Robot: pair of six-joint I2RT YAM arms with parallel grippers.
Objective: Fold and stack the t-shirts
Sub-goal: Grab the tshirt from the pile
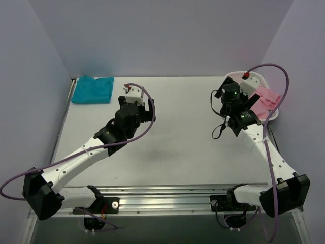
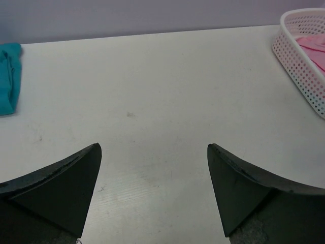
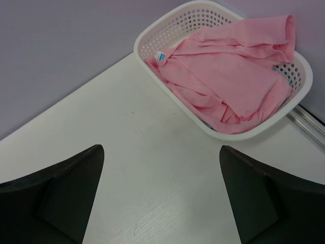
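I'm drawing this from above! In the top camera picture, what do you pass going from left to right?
teal t-shirt → left hand → right hand → pink t-shirt. The white basket overlaps the right hand, so it is left out.

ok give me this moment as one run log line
left gripper open, empty | right gripper open, empty, facing white basket | pink t-shirt bunched in basket | teal t-shirt folded, far-left corner
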